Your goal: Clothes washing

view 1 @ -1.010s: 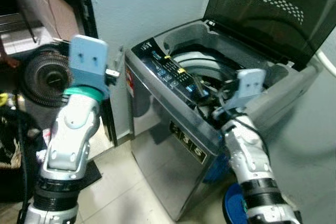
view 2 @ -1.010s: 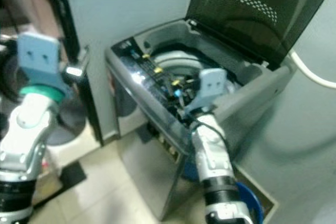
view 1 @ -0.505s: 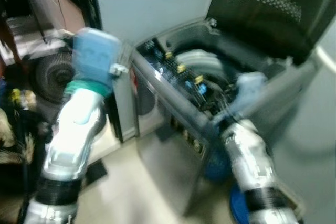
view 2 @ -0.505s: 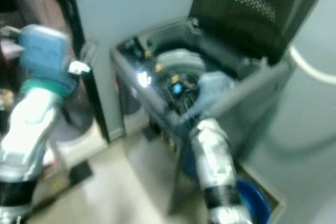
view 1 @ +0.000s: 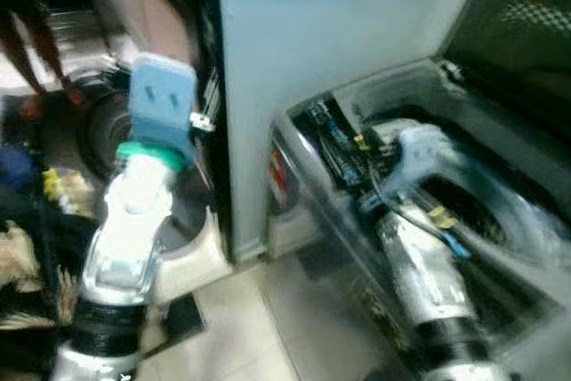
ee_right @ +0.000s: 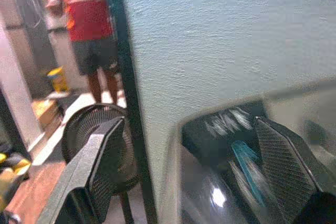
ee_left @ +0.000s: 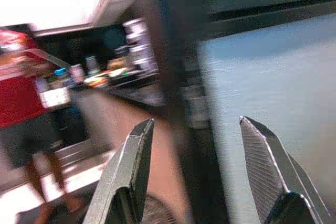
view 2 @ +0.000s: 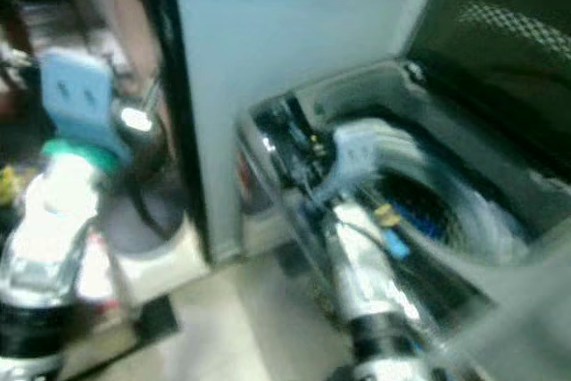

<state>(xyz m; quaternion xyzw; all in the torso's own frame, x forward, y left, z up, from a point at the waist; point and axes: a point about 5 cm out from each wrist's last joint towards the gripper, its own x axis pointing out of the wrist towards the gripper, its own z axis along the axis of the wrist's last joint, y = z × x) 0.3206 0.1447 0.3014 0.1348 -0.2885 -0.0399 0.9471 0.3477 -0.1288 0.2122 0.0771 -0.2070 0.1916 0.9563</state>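
A grey top-loading washing machine [view 1: 299, 186] stands at the right with its dark lid [view 1: 526, 33] raised. Its control panel [view 1: 335, 136] runs along the near rim and the drum [view 2: 428, 207] lies open behind it. My right arm [view 1: 419, 274] reaches over the front rim beside the panel. In the right wrist view the right gripper [ee_right: 189, 121] is open and holds nothing, with the panel's corner between its fingers [ee_right: 92, 171]. My left arm [view 1: 134, 229] is raised at the left, away from the washer. The left gripper [ee_left: 195, 120] is open and holds nothing.
A pale blue wall [view 1: 330, 33] rises behind the washer, with a black post [ee_right: 126, 77] at its edge. A floor fan [ee_right: 97, 129] stands left of the post. A person in a red shirt [ee_right: 86, 9] stands further back. Pale tiles [view 1: 259, 327] cover the floor.
The whole picture has shifted: the washer now sits further right and looks larger, so the camera has turned left and moved closer. Both arms hold much the same pose.
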